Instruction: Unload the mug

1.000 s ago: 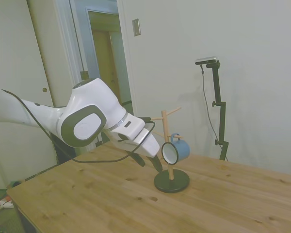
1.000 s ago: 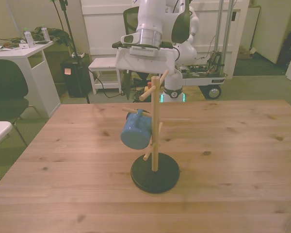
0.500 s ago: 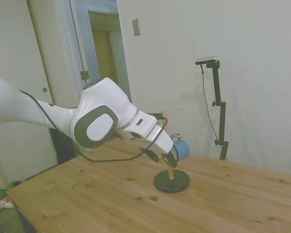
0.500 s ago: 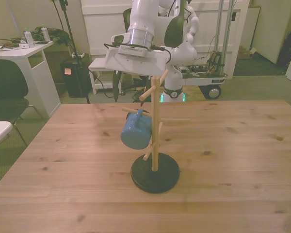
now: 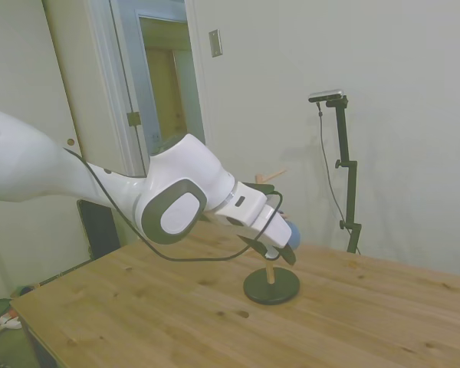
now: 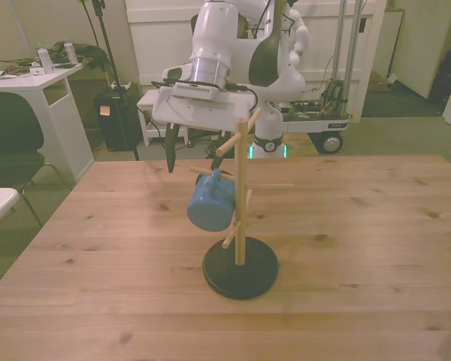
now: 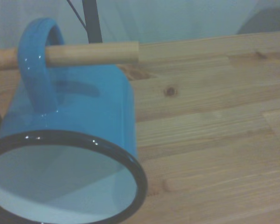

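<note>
A small light-blue mug [image 6: 210, 204] hangs by its loop handle on a middle peg of a wooden rack [image 6: 241, 188] with a round dark base [image 6: 240, 269]. In the wrist view the mug [image 7: 79, 121] fills the left half of the picture from close by, its white inside facing the camera and its handle [image 7: 33, 70] looped over the peg [image 7: 88, 52]. My gripper [image 6: 192, 159] is open, just behind and above the mug, its fingers spread wider than the mug. In the side view the gripper [image 5: 278, 253] covers most of the mug [image 5: 294, 234] and the rack's pole.
The rack's upper pegs [image 6: 227, 143] stick out just below my wrist. The rack stands mid-table on the wooden table [image 6: 361, 226]. Behind the table are a white desk [image 6: 30, 83], a dark chair [image 6: 7, 143] and a white stool [image 6: 161, 101].
The arm has reached further toward the rack. Its gripper has shifted to the front view's left, from beside the pole to around the mug's handle side. The mug has not moved.
</note>
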Controlling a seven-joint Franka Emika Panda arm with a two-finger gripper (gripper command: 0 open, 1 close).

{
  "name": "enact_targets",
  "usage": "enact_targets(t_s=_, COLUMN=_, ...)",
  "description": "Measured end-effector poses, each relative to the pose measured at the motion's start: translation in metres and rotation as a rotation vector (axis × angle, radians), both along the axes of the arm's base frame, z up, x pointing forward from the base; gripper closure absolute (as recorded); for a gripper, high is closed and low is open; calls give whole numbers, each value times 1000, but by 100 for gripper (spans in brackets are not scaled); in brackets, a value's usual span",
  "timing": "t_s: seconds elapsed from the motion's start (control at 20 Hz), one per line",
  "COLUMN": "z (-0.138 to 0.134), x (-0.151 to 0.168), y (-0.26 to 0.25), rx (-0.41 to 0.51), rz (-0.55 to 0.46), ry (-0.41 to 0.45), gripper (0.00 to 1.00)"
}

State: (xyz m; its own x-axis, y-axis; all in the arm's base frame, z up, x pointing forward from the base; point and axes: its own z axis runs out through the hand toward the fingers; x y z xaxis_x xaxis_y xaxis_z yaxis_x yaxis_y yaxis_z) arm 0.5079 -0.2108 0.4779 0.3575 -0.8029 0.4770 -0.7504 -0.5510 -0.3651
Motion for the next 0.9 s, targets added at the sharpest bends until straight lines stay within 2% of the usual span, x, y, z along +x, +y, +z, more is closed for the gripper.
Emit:
enact_targets(t_s=0.55, z=-7, x=35, y=4, rx=32, rz=15, ry=-40, gripper=0)
enact_targets(t_s=0.9, z=-3, x=46, y=-6, rx=8, rz=10, ry=-71, gripper=0)
